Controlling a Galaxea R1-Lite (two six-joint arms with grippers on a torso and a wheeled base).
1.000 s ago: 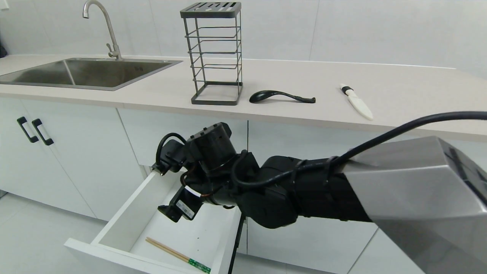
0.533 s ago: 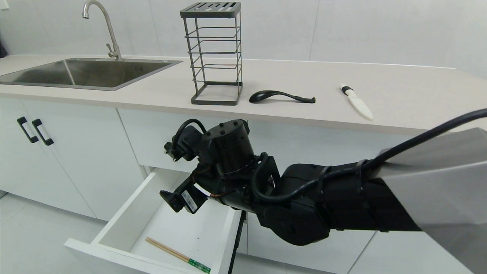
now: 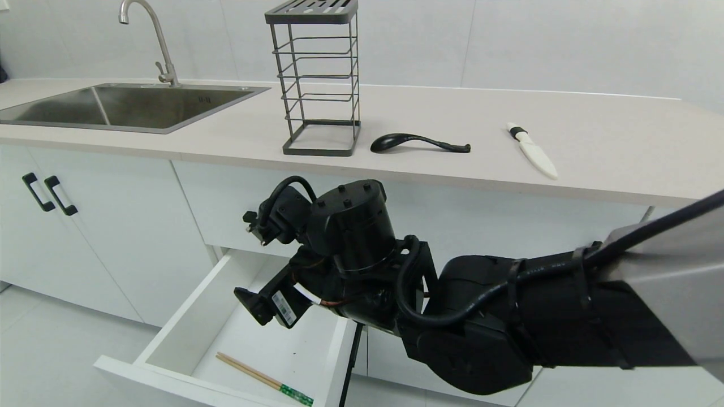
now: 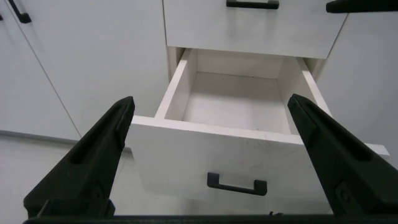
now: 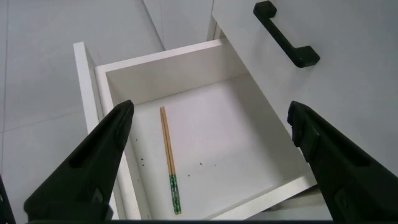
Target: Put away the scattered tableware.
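A pair of wooden chopsticks (image 3: 263,379) (image 5: 169,158) with green ends lies in the open white drawer (image 3: 169,339) (image 5: 85,93) below the counter. A black spoon (image 3: 418,142) and a white knife (image 3: 533,151) lie on the counter top. My right arm (image 3: 350,254) hangs above the drawer's right side, and its gripper (image 5: 211,168) is open and empty over the chopsticks. My left gripper (image 4: 211,162) is open and empty, low in front of the drawer front (image 4: 236,155).
A tall dark wire rack (image 3: 319,79) stands on the counter left of the spoon. A steel sink (image 3: 124,104) with a faucet (image 3: 153,39) is at the far left. Closed cabinet doors with black handles (image 3: 48,195) flank the drawer.
My right arm has risen from the drawer and pulled back to the right. The chopsticks, spoon and knife lie as before. The head view has shifted slightly.
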